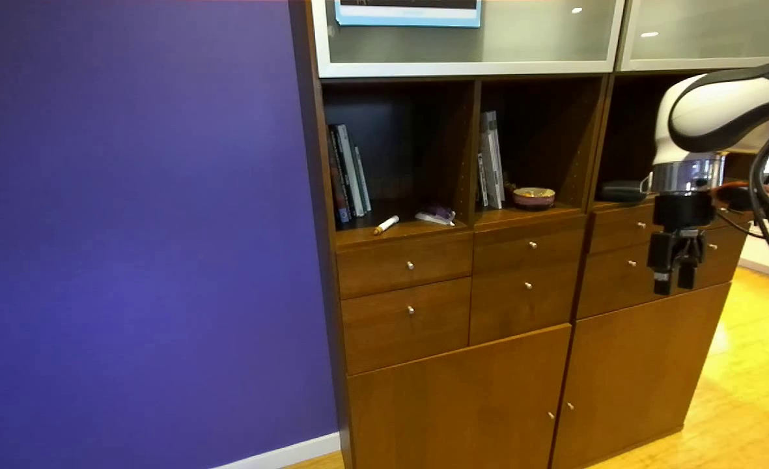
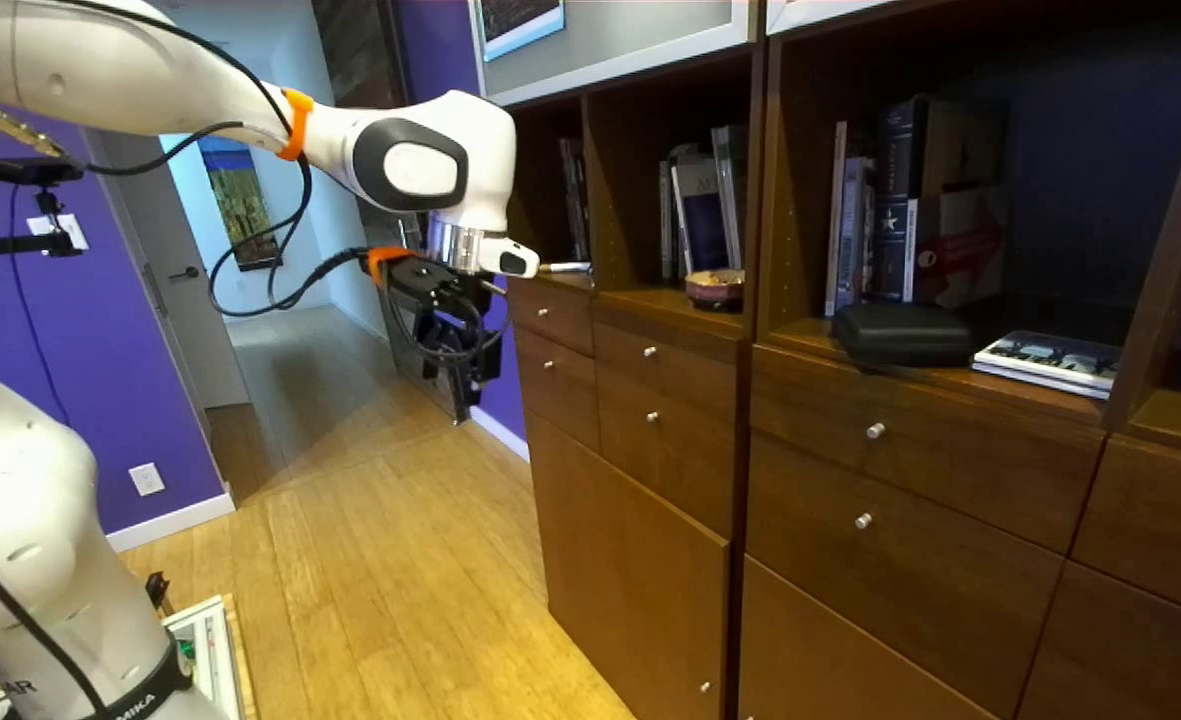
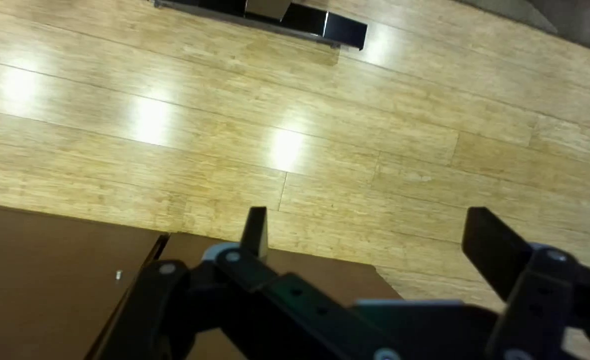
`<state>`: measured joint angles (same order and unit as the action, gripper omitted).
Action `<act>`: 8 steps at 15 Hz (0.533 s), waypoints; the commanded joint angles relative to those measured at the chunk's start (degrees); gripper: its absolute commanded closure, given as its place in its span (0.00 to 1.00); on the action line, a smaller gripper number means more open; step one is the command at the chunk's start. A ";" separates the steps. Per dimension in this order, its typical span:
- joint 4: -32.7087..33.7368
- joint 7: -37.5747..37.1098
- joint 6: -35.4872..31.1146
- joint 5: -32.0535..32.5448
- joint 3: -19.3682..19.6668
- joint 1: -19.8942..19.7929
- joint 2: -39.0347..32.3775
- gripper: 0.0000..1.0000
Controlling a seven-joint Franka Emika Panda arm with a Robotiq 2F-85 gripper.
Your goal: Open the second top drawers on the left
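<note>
The two second top drawers are deep brown wooden fronts with a small round silver knob each. The left one (image 1: 377, 332) and the one beside it (image 1: 514, 316) sit in the lower drawer row in an exterior view. They also show in an exterior view as the left drawer (image 2: 562, 395) and its neighbour (image 2: 665, 455). Both are closed. My gripper (image 1: 674, 280) hangs pointing down, right of them in that picture; it also shows (image 2: 467, 385) in front of the cabinet, apart from it. In the wrist view the gripper (image 3: 367, 212) is open and empty. Neither drawer can be made out there.
Shallower drawers (image 1: 384, 270) with the same knobs sit above. Tall brown cabinet doors (image 1: 456, 404) stand below. The open shelves hold books (image 1: 351, 172), a marker (image 1: 385, 225) and a bowl (image 1: 534, 198). A purple wall (image 1: 150, 228) borders the cabinet.
</note>
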<state>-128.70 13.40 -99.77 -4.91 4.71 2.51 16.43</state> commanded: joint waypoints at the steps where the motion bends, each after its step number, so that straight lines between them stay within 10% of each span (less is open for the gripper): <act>1: 3.96 -6.02 4.82 -3.62 -4.91 2.38 -3.32 0.00; 8: 2.90 -5.96 3.25 -2.46 -5.58 1.99 -2.95 0.00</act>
<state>-125.88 7.34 -96.62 -7.26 -0.26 5.14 13.51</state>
